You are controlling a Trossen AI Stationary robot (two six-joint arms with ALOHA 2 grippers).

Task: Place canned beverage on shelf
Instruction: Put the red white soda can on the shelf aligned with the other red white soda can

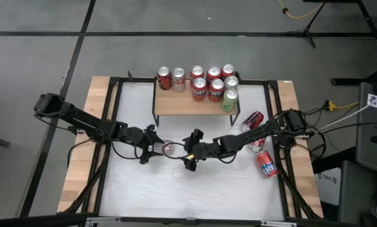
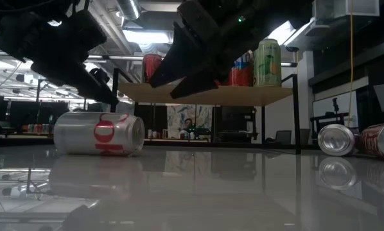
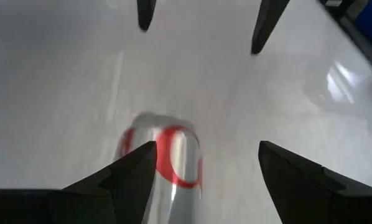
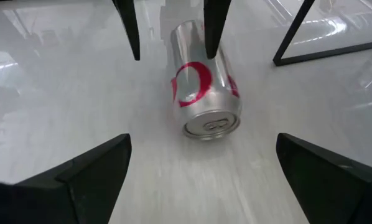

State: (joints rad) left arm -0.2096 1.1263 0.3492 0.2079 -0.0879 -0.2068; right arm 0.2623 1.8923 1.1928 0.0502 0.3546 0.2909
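A: How many cans are counted on the shelf (image 1: 195,104)?

B: Nine are seen upright on the plank top in the high view: five in the back row, three in the row before it, and one green can (image 1: 229,101) at the front right corner. Most are red, one is silver, one is green.

A: And on the white table (image 1: 195,189)?

B: Four more cans are lying on their sides. A silver can with red lettering (image 1: 166,149) is found mid-table, in front of the shelf. Three others (image 1: 261,142) are grouped at the right, near the right arm's base: two red ones are made out clearly, the third is partly hidden by the arm.

A: How are the grippers set?

B: The left gripper (image 1: 152,147) is held above the silver can with its fingers part open, not yet around it. The right gripper (image 1: 191,151) is spread wide, nothing pinched, just beside the can and facing it.

A: What stands in the way?

B: Between the silver can and the shelf, only the shelf's thin black legs are seen.
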